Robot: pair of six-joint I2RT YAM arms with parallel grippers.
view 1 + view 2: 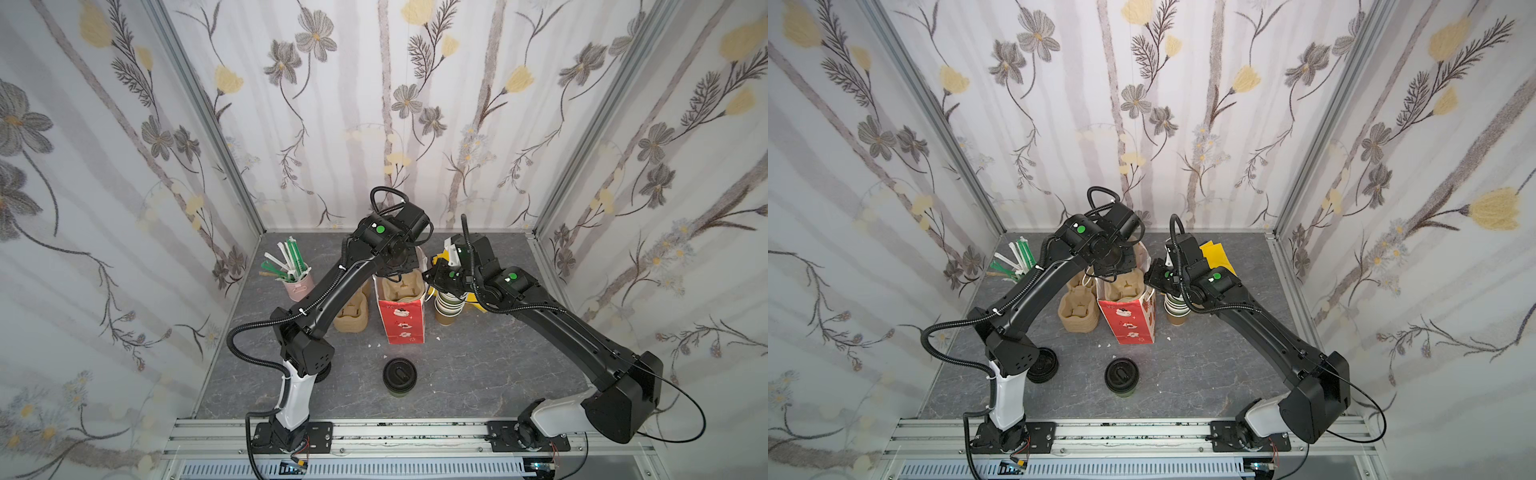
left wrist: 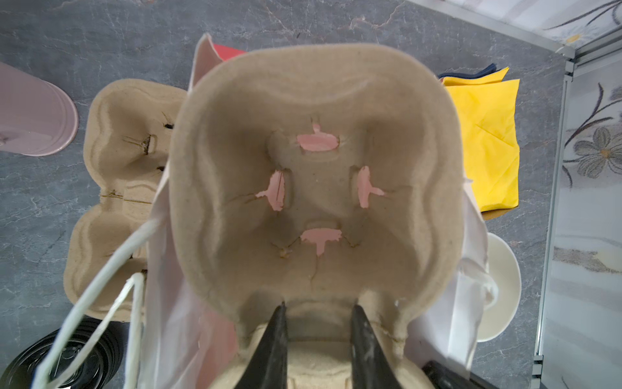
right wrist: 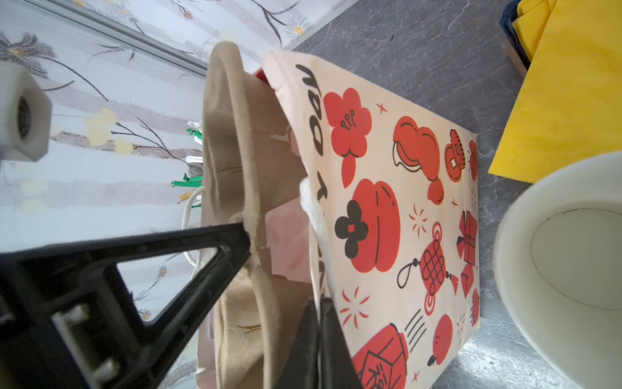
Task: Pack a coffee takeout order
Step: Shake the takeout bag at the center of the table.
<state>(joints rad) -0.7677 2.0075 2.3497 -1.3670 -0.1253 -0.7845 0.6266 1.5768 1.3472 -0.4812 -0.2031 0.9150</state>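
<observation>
From my end: the left gripper (image 2: 319,308) is pinching the middle ridge of the tan pulp two-cup carrier (image 2: 316,101), one finger on either side. The carrier sits partly in the open mouth of the red paper bag (image 1: 402,324), with one end poking past the rim. The right gripper (image 3: 318,303) has its fingers pressed together on the bag's top edge, on the side facing the stack of paper cups (image 1: 446,309) (the printed side panel fills most of the right wrist view). The bag stands upright mid-table, between that cup stack and a stack of spare carriers (image 1: 351,318). The black-lidded paper cup (image 1: 400,374) stands alone on the grey table (image 1: 478,374), in front of the bag and well apart from both grippers. Yellow paper napkins (image 2: 484,134) lie behind the cup stack. The green straws (image 1: 293,259) stand in a pink holder (image 1: 298,286) at the back left.
</observation>
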